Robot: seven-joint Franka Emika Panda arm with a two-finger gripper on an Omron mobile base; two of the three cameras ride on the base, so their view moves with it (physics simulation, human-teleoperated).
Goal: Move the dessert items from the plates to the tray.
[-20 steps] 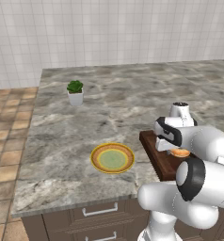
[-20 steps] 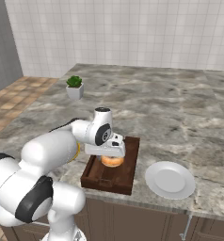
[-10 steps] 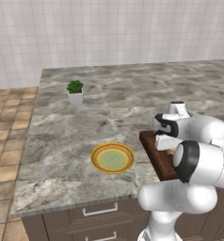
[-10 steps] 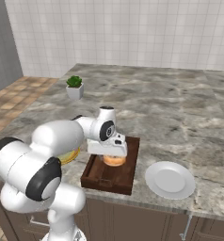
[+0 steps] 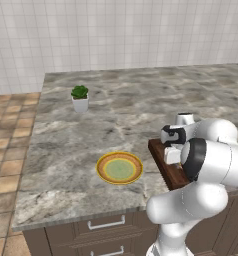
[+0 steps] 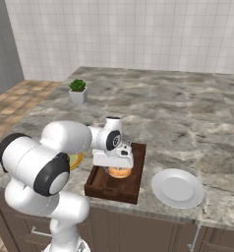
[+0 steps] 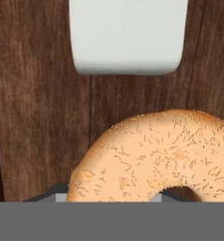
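Observation:
The tan-orange glazed donut sits right under the hand, with the dark brown tray's wood behind it. The pale whitish cube lies on the tray floor just beyond the donut. My gripper hangs low over the tray, shut on the donut; whether the donut touches the wood I cannot tell. My gripper has its fingers mostly hidden by the donut. The white plate right of the tray is bare. The yellow-rimmed green plate left of the tray is bare too.
A small green potted plant stands far back left on the marble counter. The counter's front edge runs just before the tray and both plates. My own arm hides most of the tray in the left base view.
The arm has folded in closer to the base, and the hand with the donut has sunk slightly toward the tray floor. Plates, tray and plant have not moved.

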